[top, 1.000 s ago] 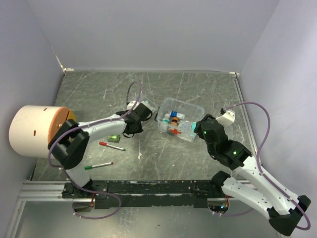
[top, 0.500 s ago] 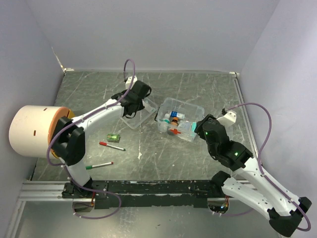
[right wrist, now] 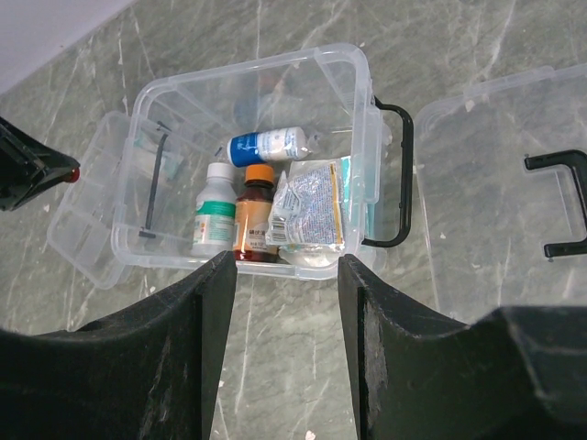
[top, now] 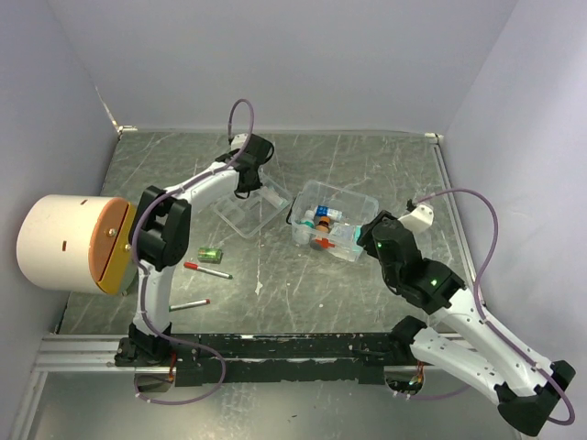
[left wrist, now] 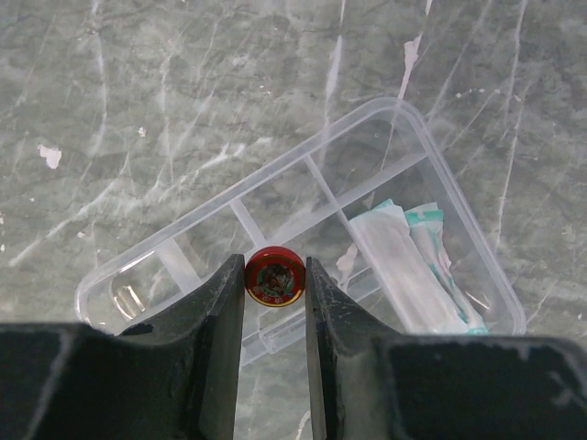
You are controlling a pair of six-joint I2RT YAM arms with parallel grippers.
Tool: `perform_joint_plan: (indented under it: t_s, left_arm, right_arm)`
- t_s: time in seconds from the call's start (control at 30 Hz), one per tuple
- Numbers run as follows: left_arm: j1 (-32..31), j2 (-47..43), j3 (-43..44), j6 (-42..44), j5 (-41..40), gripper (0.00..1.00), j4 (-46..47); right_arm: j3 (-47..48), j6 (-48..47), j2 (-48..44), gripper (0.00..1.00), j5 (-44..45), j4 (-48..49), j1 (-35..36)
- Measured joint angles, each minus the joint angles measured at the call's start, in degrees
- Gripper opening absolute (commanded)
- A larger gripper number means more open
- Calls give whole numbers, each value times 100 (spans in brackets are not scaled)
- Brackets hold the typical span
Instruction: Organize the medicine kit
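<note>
A red-capped jar (left wrist: 275, 280) is gripped by the left fingers (left wrist: 225, 312) over the divided tray (left wrist: 404, 110); the right fingers (right wrist: 197, 330) are parted, empty. Lowering into a compartment seems called for.

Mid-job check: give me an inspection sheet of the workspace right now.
Surface: grey-green marbled table, white scuffs.
Job's things: clear box open, bottles and a sachet inside; lid lying beside it; divided tray on the table, wrapped packets in one end compartment.
Clutter: red pen, green pen, small green item, big white cylinder at the left.
Hands: left hand shut on small red-capped item above the tray; right hand open above the box.
Cables: purple cables, one on each arm, clear of the things.
Surroundings: plain walls; metal rail at the near edge.
</note>
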Motion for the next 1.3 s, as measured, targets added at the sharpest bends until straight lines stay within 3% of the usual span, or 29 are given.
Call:
perform_joint_plan:
  t_s: [0.9, 1.3]
  left_arm:
    - [271, 754, 514, 94, 286, 35, 92]
    - [275, 763, 566, 131, 289, 61, 90]
  right_arm:
    - [-59, 24, -22, 48, -39, -31, 0]
    - [-59, 48, -22, 48, -39, -35, 0]
